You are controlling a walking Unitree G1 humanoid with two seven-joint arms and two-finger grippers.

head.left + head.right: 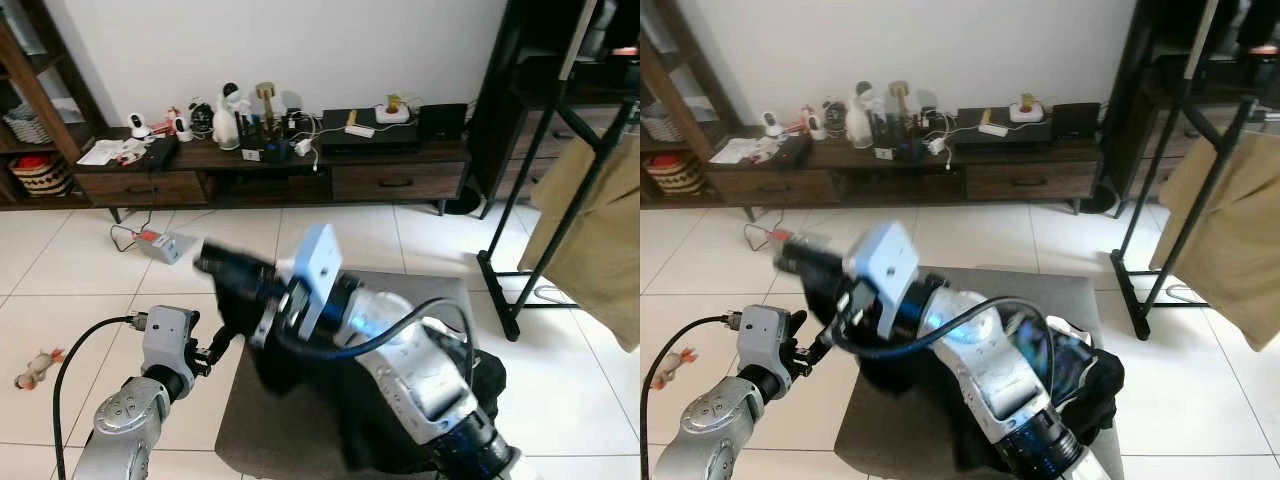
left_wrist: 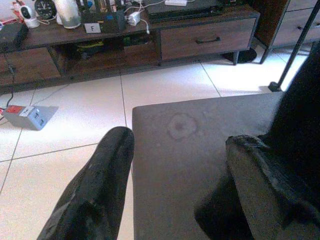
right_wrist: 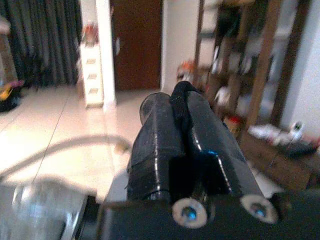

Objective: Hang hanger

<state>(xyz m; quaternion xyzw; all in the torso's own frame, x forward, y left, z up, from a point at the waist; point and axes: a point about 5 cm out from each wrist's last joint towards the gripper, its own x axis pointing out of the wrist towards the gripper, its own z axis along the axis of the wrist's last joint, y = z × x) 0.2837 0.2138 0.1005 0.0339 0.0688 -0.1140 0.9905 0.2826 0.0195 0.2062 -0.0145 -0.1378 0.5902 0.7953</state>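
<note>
A black garment (image 1: 488, 382) lies heaped on a grey padded stool (image 1: 250, 425) just in front of me. My right arm reaches across to the left, and its gripper (image 1: 207, 262) is shut on a pinch of black cloth (image 3: 182, 98), which hangs down from it above the stool's left side. In the right wrist view the two fingers (image 3: 160, 130) press together with the cloth bunched at their tips. My left gripper (image 2: 180, 155) is open low at the stool's left edge, with black cloth against one finger (image 2: 260, 175). No hanger can be made out.
A black clothes rack (image 1: 545, 250) stands at the right with a beige garment (image 1: 590, 230) hung on it. A low dark cabinet (image 1: 270, 175) with small objects lines the far wall. A grey power box (image 1: 160, 245) and a toy (image 1: 35, 368) lie on the tiles.
</note>
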